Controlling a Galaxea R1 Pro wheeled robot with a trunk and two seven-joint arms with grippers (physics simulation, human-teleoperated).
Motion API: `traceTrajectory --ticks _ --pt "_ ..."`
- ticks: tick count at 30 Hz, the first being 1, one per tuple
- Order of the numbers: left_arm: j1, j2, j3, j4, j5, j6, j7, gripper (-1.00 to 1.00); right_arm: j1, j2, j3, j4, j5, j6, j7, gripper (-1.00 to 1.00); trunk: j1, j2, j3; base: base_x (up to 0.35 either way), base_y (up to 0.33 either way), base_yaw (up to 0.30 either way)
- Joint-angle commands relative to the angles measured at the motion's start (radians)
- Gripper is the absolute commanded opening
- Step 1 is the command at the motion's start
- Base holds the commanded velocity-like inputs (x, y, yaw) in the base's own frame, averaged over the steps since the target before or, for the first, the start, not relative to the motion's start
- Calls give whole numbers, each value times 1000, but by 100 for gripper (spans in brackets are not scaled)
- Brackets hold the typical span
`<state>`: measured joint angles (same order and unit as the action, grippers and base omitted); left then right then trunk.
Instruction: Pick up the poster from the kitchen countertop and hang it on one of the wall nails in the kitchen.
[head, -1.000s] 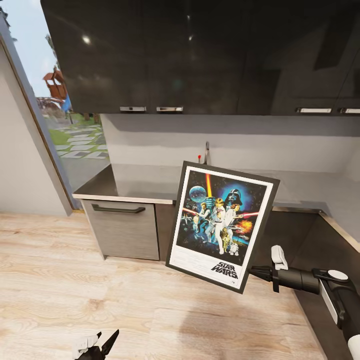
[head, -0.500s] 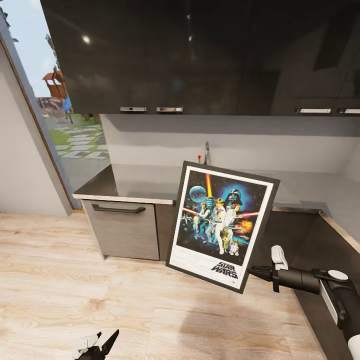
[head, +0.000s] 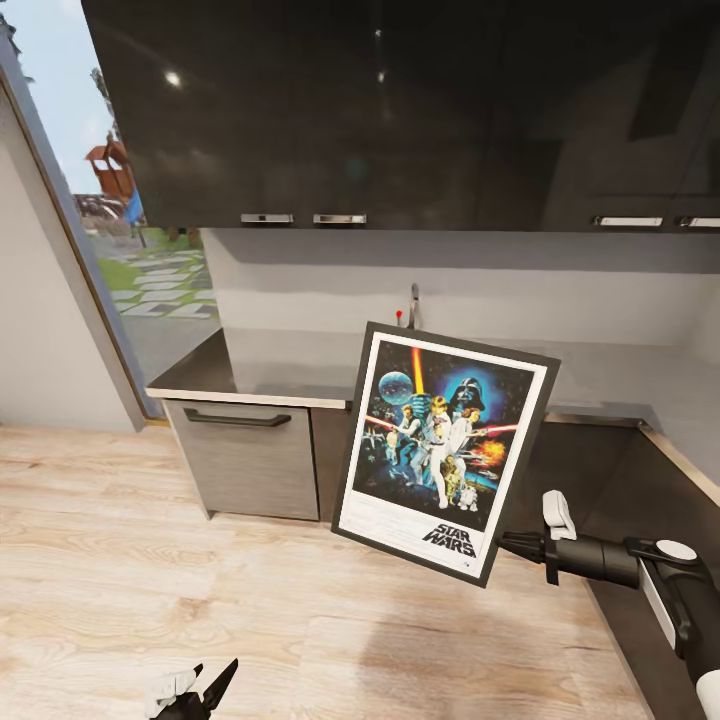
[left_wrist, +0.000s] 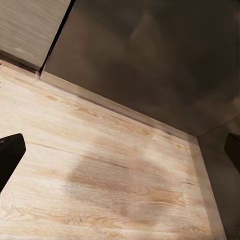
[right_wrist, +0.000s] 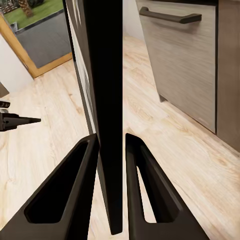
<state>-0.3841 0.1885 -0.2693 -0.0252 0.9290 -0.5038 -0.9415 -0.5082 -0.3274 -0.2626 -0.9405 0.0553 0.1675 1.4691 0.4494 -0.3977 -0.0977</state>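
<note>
**Poster held in the air in front of the kitchen counter**

At the far left of the head view a tall glass door (head: 110, 250) shows a garden outside. At the bottom left edge of that view sits my left gripper (head: 195, 690), low over the wooden floor (head: 150, 560). In the left wrist view its two dark fingertips (left_wrist: 10, 155) sit at opposite edges of the frame, spread wide with nothing between them, above the same pale planks.

Right of the door, a grey drawer front (head: 245, 455) with a dark handle stands under the countertop (head: 290, 365), a smooth light-grey top that runs across the middle of the frame and turns the corner at the right. A metal tap (head: 412, 305) rises at its back, just above the top edge of the poster. Dark upper cabinets (head: 400, 110) cover the top of the frame.

In the centre, slightly right, the poster (head: 445, 450) hangs in the air in front of the counter, off its surface, upright but tilted, its picture facing the head camera and the lettering at the bottom.

At the lower right my right gripper (head: 510, 545) pinches the poster's lower right edge. In the right wrist view the two fingers (right_wrist: 75, 195) press on either side of the black frame (right_wrist: 107, 100), seen edge-on.
</note>
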Motion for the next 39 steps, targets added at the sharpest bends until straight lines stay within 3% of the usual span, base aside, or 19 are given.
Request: traceTrajectory --ticks 1,8,19,39 --pt "-1 0 -8 1 8 -4 -2 100 -1 1 -3 -1 6 14 8 -100 1 -2 -2 0 132 0" --pt "-1 0 -8 1 8 -3 -2 100 -1 1 -2 -1 6 12 8 -100 1 -2 -2 0 240 71" --pt "-1 0 -8 1 8 -3 -2 100 -1 1 -1 -1 6 12 5 -100 1 -2 -2 31 282 261" --pt "-1 0 -8 1 8 -2 -2 100 -1 1 0 -3 6 12 -6 -100 1 -2 -2 199 251 281"
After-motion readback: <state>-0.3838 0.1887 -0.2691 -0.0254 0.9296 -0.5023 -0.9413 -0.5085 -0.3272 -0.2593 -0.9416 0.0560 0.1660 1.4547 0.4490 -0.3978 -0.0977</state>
